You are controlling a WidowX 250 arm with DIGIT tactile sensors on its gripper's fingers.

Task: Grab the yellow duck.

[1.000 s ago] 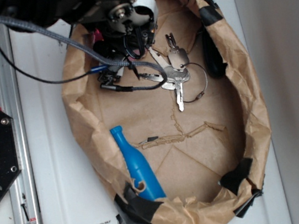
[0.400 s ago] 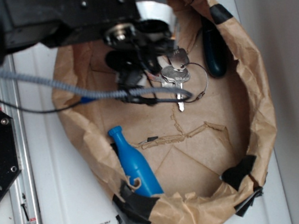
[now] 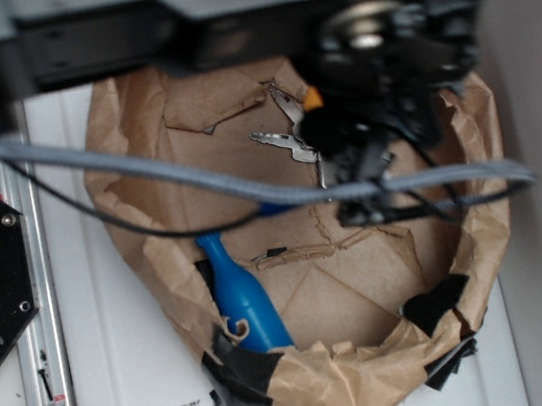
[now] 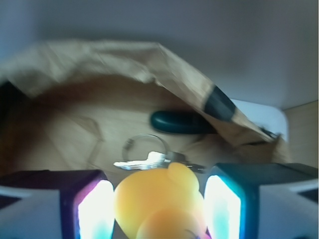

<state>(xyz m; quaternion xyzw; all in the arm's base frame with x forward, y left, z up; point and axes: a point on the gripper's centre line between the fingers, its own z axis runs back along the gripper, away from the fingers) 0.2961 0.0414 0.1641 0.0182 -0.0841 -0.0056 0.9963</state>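
The yellow duck (image 4: 158, 199) fills the gap between my two lit fingers (image 4: 94, 211) in the wrist view, touching both pads. In the exterior view only a small orange-yellow bit of the duck (image 3: 312, 99) shows at the edge of my gripper (image 3: 346, 127), which hangs blurred over the right half of the brown paper bag (image 3: 356, 378). The gripper is shut on the duck. Its fingertips are hidden under the arm in the exterior view.
A bunch of keys on a ring (image 3: 287, 140) (image 4: 144, 160) lies on the bag's floor just beyond the duck. A dark oblong object (image 4: 177, 122) rests by the far wall. A blue bottle (image 3: 243, 303) lies at the bag's lower left. Cables (image 3: 249, 191) cross the bag.
The arm has swung from the bag's upper left to its right side and looks closer to the camera. It now hides the dark object and part of the keys.
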